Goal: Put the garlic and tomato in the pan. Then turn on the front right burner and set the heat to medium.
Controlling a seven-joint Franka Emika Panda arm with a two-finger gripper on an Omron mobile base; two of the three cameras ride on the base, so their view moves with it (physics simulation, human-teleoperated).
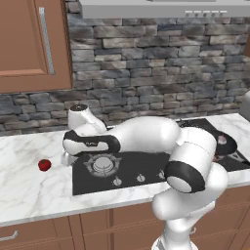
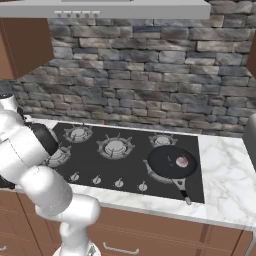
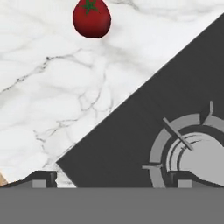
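Your gripper (image 3: 109, 178) has its jaws spread wide with nothing between them, and the 2 dark fingertips (image 3: 41, 178) stand far apart at the bottom of the hand view. One tip sits over the white marble counter (image 3: 39, 87) near the corner of the black cooktop (image 3: 144, 131); the other sits over a grey burner (image 3: 192, 153).

The tomato (image 3: 91, 18) lies on the marble well ahead of the fingers, red and glossy, its green stem spot facing the camera. From the left base view you see that same tomato (image 1: 44, 165) alone on the counter, left of the cooktop (image 1: 132, 168), with the arm's hand end bent low near the cooktop's left edge.

In the right base view, the pan (image 2: 172, 162) sits on the front right burner, its handle pointing toward the counter's front edge. The garlic (image 2: 182, 161) rests inside it, a pale pinkish bulb right of the pan's centre. A row of knobs (image 2: 119, 183) lines the cooktop's front edge.
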